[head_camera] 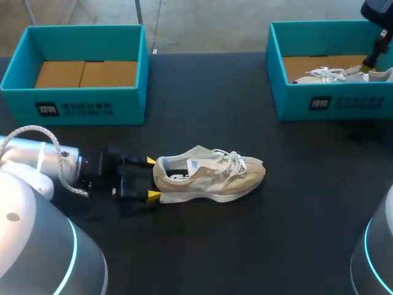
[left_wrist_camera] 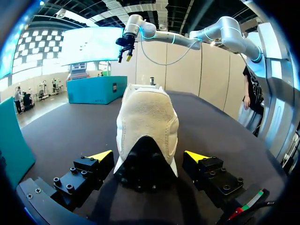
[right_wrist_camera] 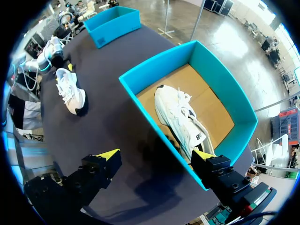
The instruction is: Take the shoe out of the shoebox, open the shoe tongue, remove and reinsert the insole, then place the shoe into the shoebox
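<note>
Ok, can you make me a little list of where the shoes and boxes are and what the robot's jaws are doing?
beige shoe: on the table, heel toward left arm
white shoe: inside right box
left box: no shoe inside
left jaws: open, either side of beige shoe's heel
right jaws: open, over right box

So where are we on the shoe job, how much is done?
Done: the beige lace-up sneaker lies out on the black table, and the left teal cardboard shoebox is empty. In hand: the left tool sits open astride its heel, not gripping. The right tool hangs open over the other teal shoebox, which holds a white sneaker. Left: opening the tongue, insole out and back in, reboxing.
</note>
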Action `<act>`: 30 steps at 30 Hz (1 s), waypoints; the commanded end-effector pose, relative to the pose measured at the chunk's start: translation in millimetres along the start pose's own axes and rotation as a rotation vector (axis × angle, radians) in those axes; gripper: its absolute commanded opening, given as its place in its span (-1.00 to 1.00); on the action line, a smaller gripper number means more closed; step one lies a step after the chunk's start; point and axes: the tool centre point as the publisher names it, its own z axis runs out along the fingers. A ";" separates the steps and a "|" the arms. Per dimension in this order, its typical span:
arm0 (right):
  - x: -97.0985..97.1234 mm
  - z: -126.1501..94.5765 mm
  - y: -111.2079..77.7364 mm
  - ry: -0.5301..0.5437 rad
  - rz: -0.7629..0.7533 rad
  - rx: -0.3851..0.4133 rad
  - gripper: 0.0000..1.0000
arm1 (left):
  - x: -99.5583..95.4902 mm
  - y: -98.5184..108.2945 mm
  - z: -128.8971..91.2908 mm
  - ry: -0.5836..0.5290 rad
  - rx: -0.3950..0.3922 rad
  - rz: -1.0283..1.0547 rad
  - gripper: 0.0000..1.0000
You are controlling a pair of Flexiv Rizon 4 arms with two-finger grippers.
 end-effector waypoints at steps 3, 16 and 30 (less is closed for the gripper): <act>-0.2 0.2 -0.2 0.000 0.000 0.000 1.00 | -0.3 1.0 11.2 -0.028 0.001 0.003 1.00; -0.2 0.2 -0.2 0.000 0.000 0.000 1.00 | -5.0 6.0 29.1 -0.025 -0.004 -0.009 1.00; -0.2 0.2 -0.2 0.000 0.000 0.000 1.00 | -8.5 3.6 41.5 -0.033 0.019 -0.020 1.00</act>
